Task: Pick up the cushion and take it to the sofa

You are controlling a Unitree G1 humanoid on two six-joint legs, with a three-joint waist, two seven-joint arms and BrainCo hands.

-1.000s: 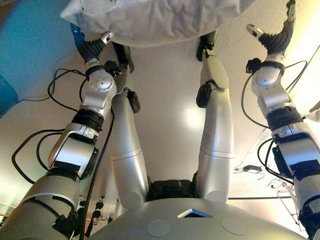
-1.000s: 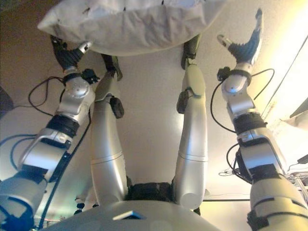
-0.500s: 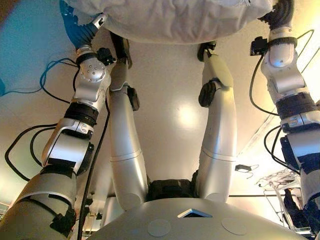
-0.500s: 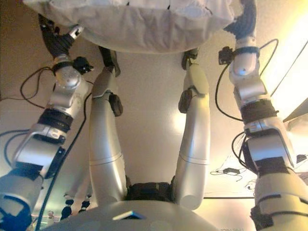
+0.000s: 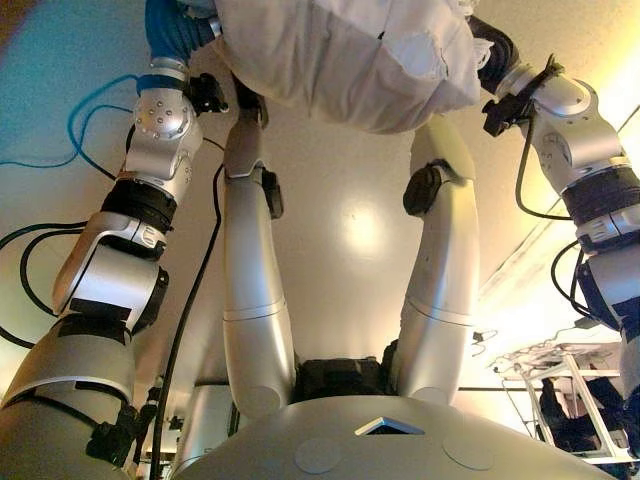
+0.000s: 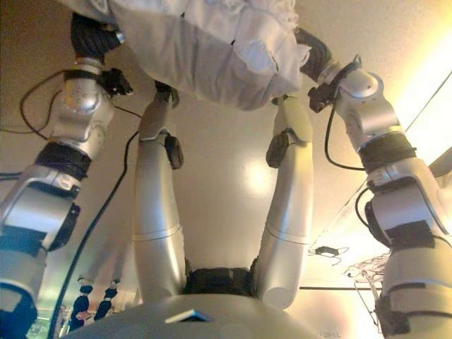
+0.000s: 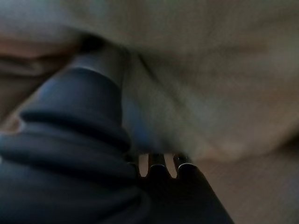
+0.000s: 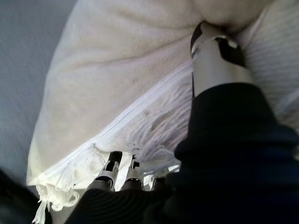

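A white cushion (image 5: 340, 60) with a fringed edge hangs between my two hands at the top of the eye views, above the floor. My left hand (image 5: 175, 30) holds its left end; in the left wrist view the thumb (image 7: 100, 60) presses into the cloth (image 7: 210, 70) with the fingers under it. My right hand (image 5: 492, 50) is open around the right end; in the right wrist view the thumb (image 8: 210, 51) digs into the cushion (image 8: 117, 79) and the fingers (image 8: 110, 170) curl under the fringe. Part of both hands is hidden behind the cushion in the eye views.
Pale glossy floor (image 5: 340, 230) lies below. Loose black cables (image 5: 30, 250) lie on it at the left. A small dark box with a lead (image 6: 326, 251) and a metal frame (image 5: 560, 370) are at the lower right.
One second ago my right hand was open and apart from the cushion; it has moved in around the right end. The cushion has come lower in view and tilted, right end down.
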